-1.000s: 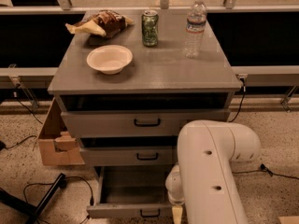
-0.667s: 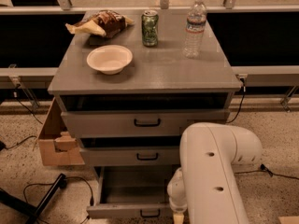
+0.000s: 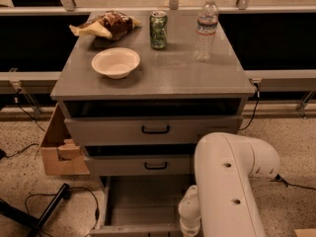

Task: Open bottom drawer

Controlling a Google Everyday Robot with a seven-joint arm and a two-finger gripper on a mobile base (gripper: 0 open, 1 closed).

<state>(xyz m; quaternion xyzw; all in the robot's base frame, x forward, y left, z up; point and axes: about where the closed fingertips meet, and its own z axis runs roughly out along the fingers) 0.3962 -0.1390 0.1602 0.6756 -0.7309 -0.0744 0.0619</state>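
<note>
- Bottom drawer [image 3: 143, 201] is sitting pulled well out of the cabinet, at the lower centre of your view. You're looking straight down into its plain grey tray.
- Its front edge is running along the bottom border of the frame, so its handle isn't showing.
- Arm [image 3: 232, 181] is filling the lower right: a thick white link is coming down from a rounded elbow, overlapping the drawer's right side.
- Wrist [image 3: 190, 214] is hanging over the drawer's front right corner, right at the bottom border.
- Pincer: you aren't seeing it. It's lying below the wrist, past the frame edge, near the drawer front. It's partly open and closing; I can't tell whether it's holding anything.
- Middle drawer [image 3: 123, 166] is sitting just above the open tray, with its black handle [image 3: 156, 165] facing you and a dark gap showing above its front.
- Top drawer [image 3: 108, 131] is showing a similar dark gap under the table [image 3: 168, 78].
- The table is carrying four things:
  - a white bowl [image 3: 115, 62] at the front left, upright
  - a snack bag [image 3: 106, 25] lying behind the bowl at the back left
  - a green can [image 3: 158, 30] standing at the back centre
  - a water bottle [image 3: 206, 28] standing to the right of the can, apart from it
- A cardboard box [image 3: 57, 147] is sitting on the floor against the cabinet's left side.
- A black cable [image 3: 74, 191] is trailing over the speckled floor in front of the box.
</note>
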